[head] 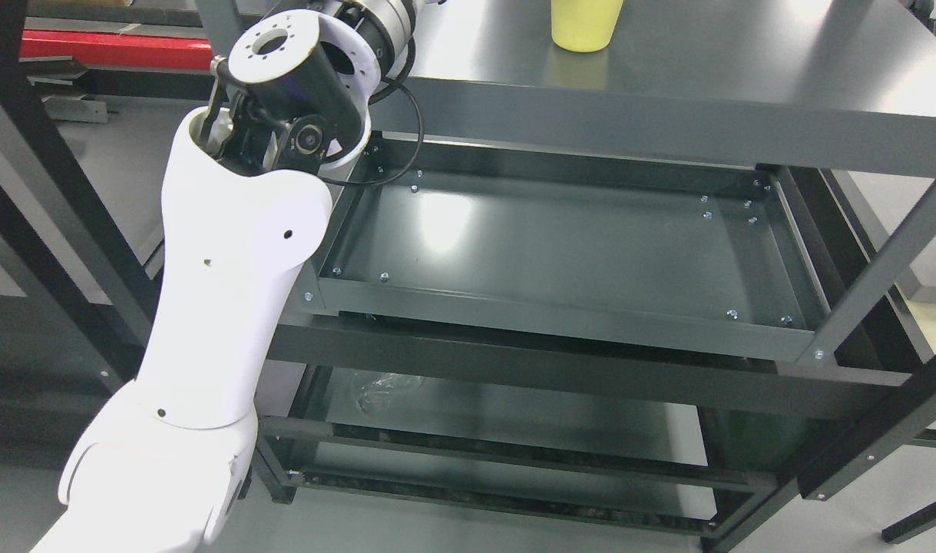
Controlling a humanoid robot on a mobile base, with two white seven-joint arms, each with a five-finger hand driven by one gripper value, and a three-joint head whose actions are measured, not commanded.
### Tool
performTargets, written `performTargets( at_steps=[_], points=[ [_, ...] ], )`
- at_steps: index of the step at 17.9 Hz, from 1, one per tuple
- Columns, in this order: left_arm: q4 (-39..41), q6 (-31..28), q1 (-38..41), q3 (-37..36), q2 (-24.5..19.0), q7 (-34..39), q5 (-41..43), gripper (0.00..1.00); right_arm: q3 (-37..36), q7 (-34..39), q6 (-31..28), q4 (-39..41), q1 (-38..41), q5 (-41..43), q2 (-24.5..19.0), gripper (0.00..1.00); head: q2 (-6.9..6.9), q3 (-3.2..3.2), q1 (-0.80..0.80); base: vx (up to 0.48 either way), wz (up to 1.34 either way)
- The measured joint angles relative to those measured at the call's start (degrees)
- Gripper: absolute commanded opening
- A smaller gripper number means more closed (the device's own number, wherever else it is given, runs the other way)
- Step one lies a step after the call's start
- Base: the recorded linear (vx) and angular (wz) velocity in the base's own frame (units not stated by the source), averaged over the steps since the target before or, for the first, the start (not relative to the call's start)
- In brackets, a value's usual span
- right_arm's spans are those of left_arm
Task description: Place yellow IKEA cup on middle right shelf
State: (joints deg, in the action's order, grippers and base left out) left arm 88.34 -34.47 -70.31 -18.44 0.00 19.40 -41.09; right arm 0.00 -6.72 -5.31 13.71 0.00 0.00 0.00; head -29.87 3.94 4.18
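**Cup on the top shelf, hand out of frame**

The yellow cup (pixel 586 24) stands on the top shelf (pixel 744 69), its upper part cut off by the frame. The left arm (pixel 229 253) reaches up past the frame; its hand is hidden, so its state cannot be told. The middle shelf (pixel 560 253) lies bare, rimmed by a low lip.

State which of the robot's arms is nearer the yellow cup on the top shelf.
Left. The left arm rises from the lower left, its wrist reaching the top shelf left of the yellow cup. The right arm is not in view.

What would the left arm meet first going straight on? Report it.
Nothing visible: the left arm leaves the top edge above the top shelf, hand unseen; the cup seems right of its line.
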Motion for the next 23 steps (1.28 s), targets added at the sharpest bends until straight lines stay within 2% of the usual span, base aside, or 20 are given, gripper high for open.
performTargets(
  at_steps=[8,10,14,17,20,23],
  points=[
    [5.4,-0.3,3.9,1.8,0.0,-2.0,0.0,0.99,0.0,0.0,0.0,0.0,0.0,0.0,0.0,0.99,0.00,0.00,0.00,-0.148,0.13],
    [6.7,-0.2,5.3,2.1,0.0,-5.1,0.0,0.99,0.0,0.0,0.0,0.0,0.0,0.0,0.0,0.99,0.00,0.00,0.00,-0.211,0.06],
    [9.1,3.4,9.4,2.5,0.0,-16.7,0.3,0.99,0.0,0.0,0.0,0.0,0.0,0.0,0.0,0.99,0.00,0.00,0.00,-0.217,-0.02],
    [10.1,4.8,15.1,2.8,0.0,-19.8,3.2,0.99,0.0,0.0,0.0,0.0,0.0,0.0,0.0,0.99,0.00,0.00,0.00,-0.185,-0.12],
    [10.6,11.1,22.9,3.2,0.0,-20.7,9.1,0.99,0.0,0.0,0.0,0.0,0.0,0.0,0.0,0.99,0.00,0.00,0.00,-0.169,-0.13],
    [10.3,21.6,32.8,3.7,0.0,-21.0,15.6,0.99,0.0,0.0,0.0,0.0,0.0,0.0,0.0,0.99,0.00,0.00,0.00,-0.117,-0.13]
  ],
)
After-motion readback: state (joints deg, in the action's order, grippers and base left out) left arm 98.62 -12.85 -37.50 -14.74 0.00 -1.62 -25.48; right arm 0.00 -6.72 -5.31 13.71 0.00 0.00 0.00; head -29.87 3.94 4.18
